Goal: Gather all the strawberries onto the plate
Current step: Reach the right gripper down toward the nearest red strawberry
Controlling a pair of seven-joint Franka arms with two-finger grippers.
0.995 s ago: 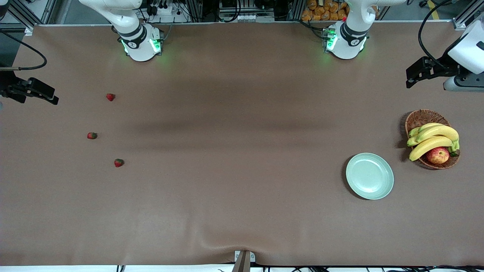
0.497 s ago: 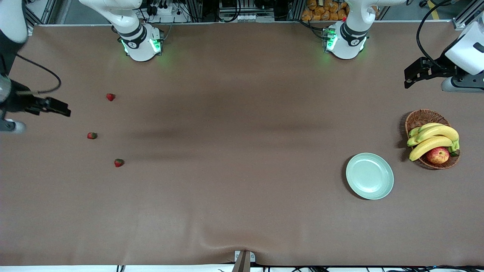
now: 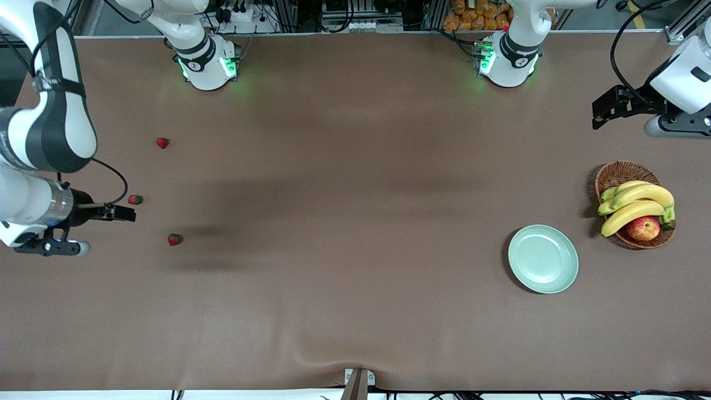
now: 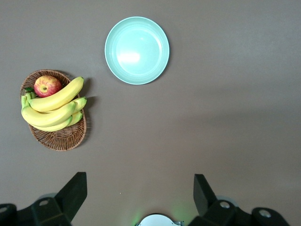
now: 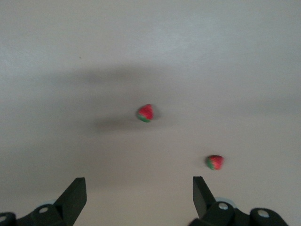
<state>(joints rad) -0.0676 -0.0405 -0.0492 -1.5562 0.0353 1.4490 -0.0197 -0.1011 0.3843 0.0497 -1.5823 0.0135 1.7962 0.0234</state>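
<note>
Three small red strawberries lie apart at the right arm's end of the table: one [image 3: 162,143] farthest from the front camera, one [image 3: 135,199] in the middle, one [image 3: 175,239] nearest. My right gripper [image 3: 123,213] hovers open just beside the middle berry. The right wrist view shows two strawberries [image 5: 146,113] [image 5: 215,162] ahead of the open right gripper [image 5: 139,197], with nothing between its fingers. The mint-green plate [image 3: 543,259] sits bare near the left arm's end. My left gripper [image 3: 602,111] waits open over the table by that end; its wrist view shows the plate [image 4: 137,50].
A wicker basket [image 3: 618,173] holding bananas [image 3: 636,203] and an apple [image 3: 643,228] stands beside the plate, closer to the left arm's end; it also shows in the left wrist view as the basket [image 4: 61,139]. Brown cloth covers the table.
The right arm has swung in from the table's end and come down toward the front camera, bringing its open gripper beside the middle strawberry. The left gripper has barely shifted.
</note>
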